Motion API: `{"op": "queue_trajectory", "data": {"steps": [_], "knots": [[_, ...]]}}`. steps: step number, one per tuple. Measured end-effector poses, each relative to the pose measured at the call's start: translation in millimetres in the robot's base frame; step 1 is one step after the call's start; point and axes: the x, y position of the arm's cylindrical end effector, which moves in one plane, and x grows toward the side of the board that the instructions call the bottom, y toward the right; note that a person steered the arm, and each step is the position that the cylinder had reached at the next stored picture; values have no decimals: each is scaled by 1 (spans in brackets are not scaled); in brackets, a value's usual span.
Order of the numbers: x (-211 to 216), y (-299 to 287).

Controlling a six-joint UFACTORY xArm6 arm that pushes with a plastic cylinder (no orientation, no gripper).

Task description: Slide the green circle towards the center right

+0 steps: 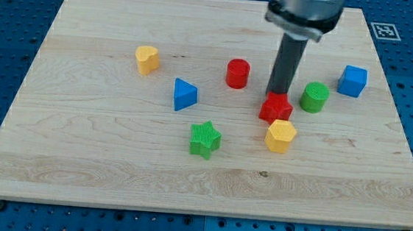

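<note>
- While the dark rod comes down from the far side of the scene, my tip sits at the far edge of a red star-shaped block; whether they touch cannot be told.
- No hand exists on this arm, only the rod, so nothing is clasped or let go.
- Green circle, the task's block, stands just right of my tip and the red star, clear of both, right of the counter's middle.
- Blue cube lies right of and slightly beyond the green circle.
- Yellow hexagon-like block sits just near of the red star, almost against it.
- Red cylinder stands left of the rod.
- Blue triangle and a green star lie further left; a yellow heart-like block is farthest left.
- All rest on a pale wooden counter.
</note>
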Motion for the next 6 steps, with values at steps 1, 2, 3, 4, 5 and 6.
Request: {"op": "queue_trajectory", "data": {"steps": [1,2,3,4,5,6], "knots": [[10,-1],[10,2],[5,28],[2,54],[2,72],[2,87]]}}
